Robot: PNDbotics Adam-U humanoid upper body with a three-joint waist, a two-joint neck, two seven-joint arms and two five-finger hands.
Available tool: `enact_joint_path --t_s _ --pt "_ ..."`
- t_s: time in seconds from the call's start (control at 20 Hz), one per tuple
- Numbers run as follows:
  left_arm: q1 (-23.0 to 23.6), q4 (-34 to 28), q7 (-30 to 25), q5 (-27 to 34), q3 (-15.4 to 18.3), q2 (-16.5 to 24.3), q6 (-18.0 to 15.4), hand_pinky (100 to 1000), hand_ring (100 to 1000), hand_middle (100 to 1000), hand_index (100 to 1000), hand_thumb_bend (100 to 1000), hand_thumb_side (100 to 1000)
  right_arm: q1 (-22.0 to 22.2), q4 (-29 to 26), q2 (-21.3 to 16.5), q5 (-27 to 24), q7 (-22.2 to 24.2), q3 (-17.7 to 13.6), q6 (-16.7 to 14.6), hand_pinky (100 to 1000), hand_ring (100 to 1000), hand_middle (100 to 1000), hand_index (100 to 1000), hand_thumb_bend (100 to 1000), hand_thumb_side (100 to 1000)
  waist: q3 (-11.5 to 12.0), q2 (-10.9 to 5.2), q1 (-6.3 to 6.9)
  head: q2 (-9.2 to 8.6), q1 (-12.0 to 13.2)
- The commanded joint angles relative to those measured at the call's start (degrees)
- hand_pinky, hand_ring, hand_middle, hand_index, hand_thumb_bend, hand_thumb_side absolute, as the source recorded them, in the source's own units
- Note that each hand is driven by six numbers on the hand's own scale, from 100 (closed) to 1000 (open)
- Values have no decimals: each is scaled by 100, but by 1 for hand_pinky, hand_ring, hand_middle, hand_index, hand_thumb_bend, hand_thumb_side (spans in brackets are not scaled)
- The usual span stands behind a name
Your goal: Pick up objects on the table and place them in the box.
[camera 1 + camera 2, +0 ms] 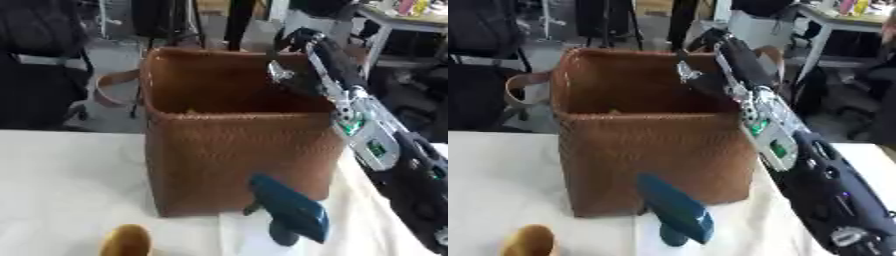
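The right robot hand reaches over the brown woven box, its fingers too blurred to tell how open, while a teal object and a tan object lie on the white surface below and nearer than it.

Hidden and cut off

The right hand reaches over the brown woven box; its fingers are blurred. The rounded yellow-brown object is cropped by the bottom edge.

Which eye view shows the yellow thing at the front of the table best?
The left eye view: the yellow thing sits further from the corner, with its rounded top and one side clear. The right eye view shows the same object nearer the corner, about as much of it cut off by the bottom edge.
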Motion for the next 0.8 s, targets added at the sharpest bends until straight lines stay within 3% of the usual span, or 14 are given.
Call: enact_joint_path --t_s 0.05,0.35,0.5,0.8 --pt "40 -52 20 -28 87 217 30 712 741 783 689 100 903 -99 -251 -411 -177 267 -59 -38 707 704 703 725 163 908 -89 -239 65 111 116" --pt "68 -52 11 -38 73 243 34 712 742 782 690 100 903 84 -816 -777 -716 522 -154 128 701 705 701 729 160 898 -207 -341 80 185 176" --pt "120 -52 12 -40 81 226 45 713 741 781 690 100 903 113 -980 -855 -963 496 -193 249 676 686 684 722 100 871 -266 -419 123 241 199" --pt "200 -52 38 -44 104 195 62 713 742 781 690 100 903 413 -1511 -1138 -1543 388 -291 556 671 685 683 719 100 888 -379 -539 202 335 267"
